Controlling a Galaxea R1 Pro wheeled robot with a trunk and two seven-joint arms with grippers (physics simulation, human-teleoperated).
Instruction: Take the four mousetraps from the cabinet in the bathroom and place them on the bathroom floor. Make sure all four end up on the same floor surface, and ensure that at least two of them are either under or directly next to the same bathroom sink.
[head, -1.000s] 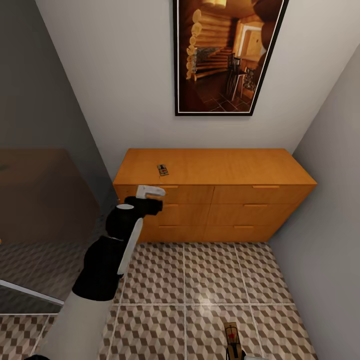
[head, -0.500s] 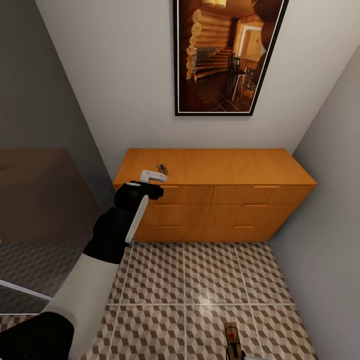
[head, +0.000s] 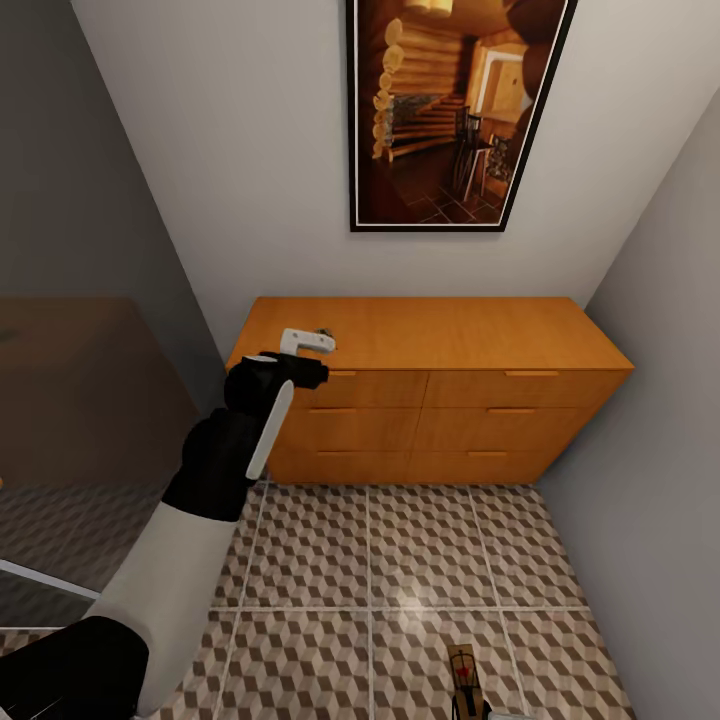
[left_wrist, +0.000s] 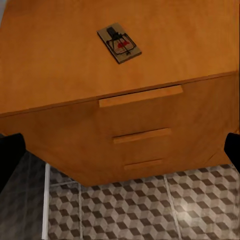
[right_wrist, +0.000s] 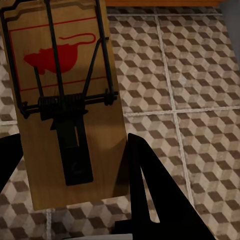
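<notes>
Up at the cabinet (head: 430, 345) front-left edge, the left claw (head: 318, 341), spread wide, half-hides one mousetrap (left_wrist: 119, 42). Nearer, over open floor (head: 400, 560), the right claw (right_wrist: 75, 175) holds another mousetrap (right_wrist: 65, 95), partly cut off.

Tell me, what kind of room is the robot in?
Probably a small room in a home; nothing visible proves which. It has a patterned tile floor, a wooden cabinet with drawers against the wall, and a framed picture above it.
</notes>
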